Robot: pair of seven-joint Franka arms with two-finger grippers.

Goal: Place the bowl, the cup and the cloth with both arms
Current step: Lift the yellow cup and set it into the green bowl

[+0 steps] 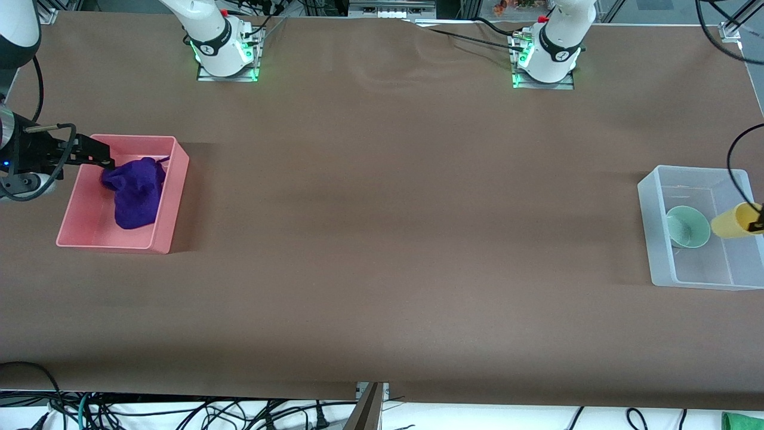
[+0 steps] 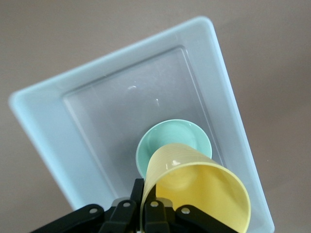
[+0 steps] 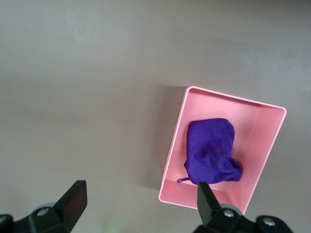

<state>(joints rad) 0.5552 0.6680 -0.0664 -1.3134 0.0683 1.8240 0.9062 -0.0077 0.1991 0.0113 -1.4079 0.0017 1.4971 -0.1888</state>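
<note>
The left gripper (image 2: 146,213) is clenched on the rim of the yellow cup (image 1: 735,221), held tilted on its side over the clear bin (image 1: 659,239) at the left arm's end of the desk; the mint-green bowl (image 2: 172,145) sits in that bin just under the cup's base. The right gripper (image 3: 138,204) hangs released above the pink tray (image 1: 83,233), where the purple cloth (image 1: 137,191) lies; the cup probably needs only lowering beside the bowl.

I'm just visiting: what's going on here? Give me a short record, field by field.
cloth: lying in the pink bin, released
right gripper: open, empty, over the pink bin
bowl: sitting in the clear bin
cup: tilted, held over the clear bin
left gripper: shut on the cup's rim
remaining: the cup not yet set down
</note>
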